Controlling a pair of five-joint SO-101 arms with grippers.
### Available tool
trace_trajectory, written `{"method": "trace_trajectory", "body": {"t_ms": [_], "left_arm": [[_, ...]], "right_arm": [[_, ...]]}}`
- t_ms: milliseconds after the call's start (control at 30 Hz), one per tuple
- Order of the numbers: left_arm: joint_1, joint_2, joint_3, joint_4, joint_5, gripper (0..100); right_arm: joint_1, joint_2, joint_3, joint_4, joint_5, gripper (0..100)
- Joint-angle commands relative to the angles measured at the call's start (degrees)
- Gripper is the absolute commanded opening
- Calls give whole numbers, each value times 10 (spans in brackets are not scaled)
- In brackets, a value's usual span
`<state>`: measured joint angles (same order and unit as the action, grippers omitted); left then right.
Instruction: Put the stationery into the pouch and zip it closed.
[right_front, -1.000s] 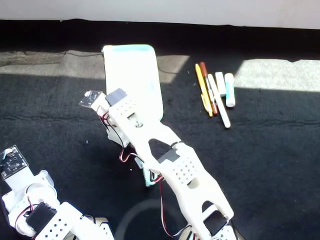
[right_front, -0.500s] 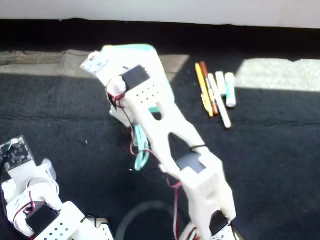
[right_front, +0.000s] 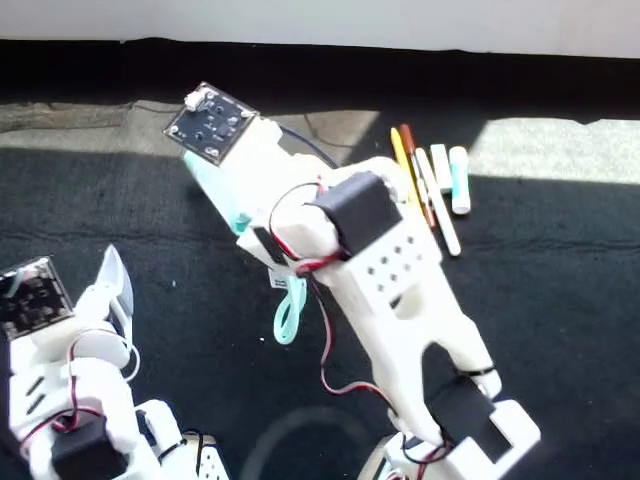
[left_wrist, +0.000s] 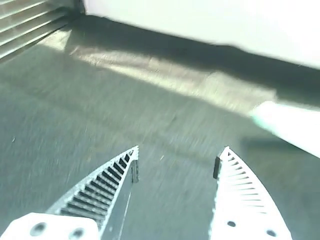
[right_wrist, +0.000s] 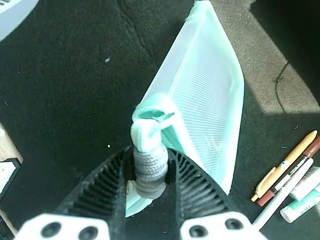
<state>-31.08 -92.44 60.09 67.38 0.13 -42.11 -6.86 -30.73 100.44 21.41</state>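
**Pouch Gripped, Stationery Outside**

High view: black cloth tabletop (right_front: 560, 320), white wall (right_front: 320, 20) behind. Coloured pens and markers (right_front: 430, 190) lie near the right arm (right_front: 400, 280).

Left wrist view: left gripper (left_wrist: 176, 156) spread and empty, with a corner of a translucent mint mesh pouch (left_wrist: 290, 125) ahead.

Right wrist view: right gripper (right_wrist: 150, 160) pinches the pouch's grey woven tab (right_wrist: 149, 175). The pouch's long axis runs away from it.

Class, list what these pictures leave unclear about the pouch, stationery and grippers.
High view: the right arm covers most of the pouch; its zip cannot be seen.
Right wrist view: the right gripper, shut on a grey tab, hides the pouch's near end; the frame edge cuts off the stationery.
Left wrist view: past the open left gripper, a pale shape is blurred and cropped.
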Motion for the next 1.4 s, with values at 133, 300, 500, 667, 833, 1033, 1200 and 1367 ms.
{"method": "trace_trajectory", "body": {"t_ms": [133,300,500,667,833,1033,1200,1367], "left_arm": [[72,371,-309,18,13,256],[108,480,-475,136,16,256],[209,524,-529,225,16,256],[211,553,-528,225,16,256],[214,575,-532,223,16,256],[213,572,-547,204,16,256],[214,548,-586,200,20,256],[215,548,-586,200,95,256]], "right_arm": [[-14,-30,7,-7,6,5],[0,5,4,-28,5,5],[13,65,-43,-44,4,5],[29,105,-128,-56,-34,5],[34,138,-175,-53,-35,5],[34,159,-177,-53,-35,5],[36,165,-178,-53,-35,5],[36,165,-175,-53,-35,5]]}}
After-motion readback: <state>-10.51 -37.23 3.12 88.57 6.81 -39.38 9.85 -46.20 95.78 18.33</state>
